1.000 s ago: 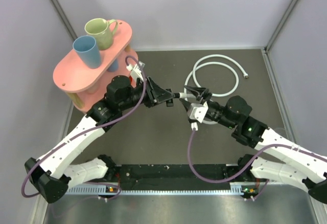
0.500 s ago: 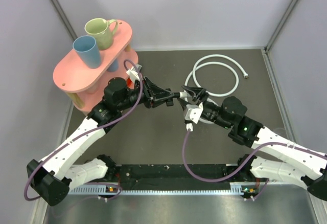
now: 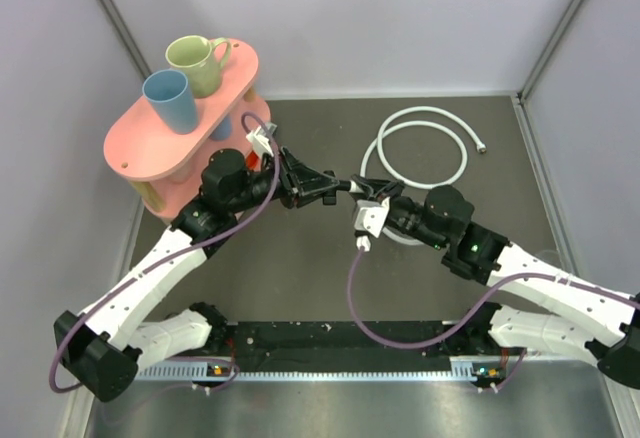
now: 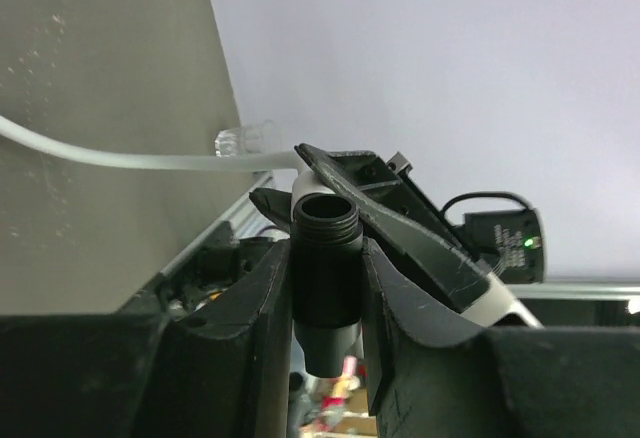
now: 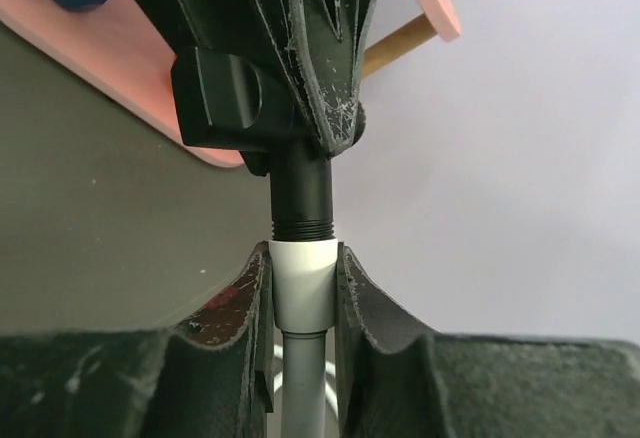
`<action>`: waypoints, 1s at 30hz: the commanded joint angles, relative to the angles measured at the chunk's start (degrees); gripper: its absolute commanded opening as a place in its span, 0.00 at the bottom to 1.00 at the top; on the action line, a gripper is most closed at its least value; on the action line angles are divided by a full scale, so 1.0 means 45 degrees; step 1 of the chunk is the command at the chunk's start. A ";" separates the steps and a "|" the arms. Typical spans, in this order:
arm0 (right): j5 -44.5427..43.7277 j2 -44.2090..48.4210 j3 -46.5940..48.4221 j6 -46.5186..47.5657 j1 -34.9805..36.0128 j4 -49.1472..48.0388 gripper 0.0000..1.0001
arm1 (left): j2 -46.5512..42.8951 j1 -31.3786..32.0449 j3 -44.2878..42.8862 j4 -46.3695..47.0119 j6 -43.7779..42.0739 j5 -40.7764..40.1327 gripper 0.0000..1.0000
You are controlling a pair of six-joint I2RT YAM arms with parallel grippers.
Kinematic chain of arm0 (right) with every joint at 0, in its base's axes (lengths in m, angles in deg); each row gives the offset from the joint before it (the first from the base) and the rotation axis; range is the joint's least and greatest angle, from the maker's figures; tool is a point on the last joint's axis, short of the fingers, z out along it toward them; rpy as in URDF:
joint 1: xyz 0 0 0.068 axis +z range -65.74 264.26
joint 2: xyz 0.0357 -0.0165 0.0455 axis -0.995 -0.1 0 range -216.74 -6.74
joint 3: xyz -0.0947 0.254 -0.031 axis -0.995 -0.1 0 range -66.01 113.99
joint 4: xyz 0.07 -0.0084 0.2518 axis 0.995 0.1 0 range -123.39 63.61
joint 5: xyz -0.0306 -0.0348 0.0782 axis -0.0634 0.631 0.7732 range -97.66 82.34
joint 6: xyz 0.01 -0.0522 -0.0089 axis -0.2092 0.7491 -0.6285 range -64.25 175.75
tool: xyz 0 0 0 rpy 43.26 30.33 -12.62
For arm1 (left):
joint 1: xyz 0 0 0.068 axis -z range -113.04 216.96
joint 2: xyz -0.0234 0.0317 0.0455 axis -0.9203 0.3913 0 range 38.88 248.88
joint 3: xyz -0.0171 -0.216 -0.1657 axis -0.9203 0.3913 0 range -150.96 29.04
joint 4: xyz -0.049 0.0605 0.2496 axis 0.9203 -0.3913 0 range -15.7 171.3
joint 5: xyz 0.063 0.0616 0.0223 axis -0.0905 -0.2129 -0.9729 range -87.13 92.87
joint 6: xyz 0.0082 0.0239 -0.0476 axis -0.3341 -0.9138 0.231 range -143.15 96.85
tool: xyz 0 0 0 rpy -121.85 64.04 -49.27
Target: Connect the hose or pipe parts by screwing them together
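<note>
My left gripper (image 3: 338,190) is shut on the black connector (image 4: 325,268), whose threaded end points at the right arm. In the right wrist view the connector (image 5: 303,198) meets the hose's white end fitting (image 5: 302,283) end to end, with a few threads showing. The right gripper (image 5: 302,288) is shut on that fitting; in the top view it (image 3: 372,194) faces the left gripper above the table's middle. The rest of the white hose (image 3: 432,111) lies coiled at the back right, its free silvery end (image 3: 482,147) on the table.
A pink stand (image 3: 150,143) at the back left carries a green mug (image 3: 195,63) and a blue cup (image 3: 170,100), close behind the left arm. Purple cables (image 3: 352,298) hang from both wrists. Grey walls close in the table on three sides.
The right gripper has closed on the white end fitting and shifted slightly left toward the left gripper. The left arm has hardly moved.
</note>
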 commanded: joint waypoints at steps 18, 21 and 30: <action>0.9580 -0.1354 0.3737 -0.4821 -0.3511 0.4200 0.00 | 0.0330 0.2434 -0.0646 -0.1485 -2.1738 0.3978 0.00; 1.0013 -0.1628 0.3815 -0.5270 -0.3785 0.4493 0.00 | 0.0486 0.2454 -0.0919 -0.2383 -2.3364 0.3610 0.00; 0.7106 -0.0459 0.2587 -0.5740 -0.3805 0.3793 0.44 | -0.0099 0.2240 -0.0062 0.0911 -1.8375 0.0836 0.00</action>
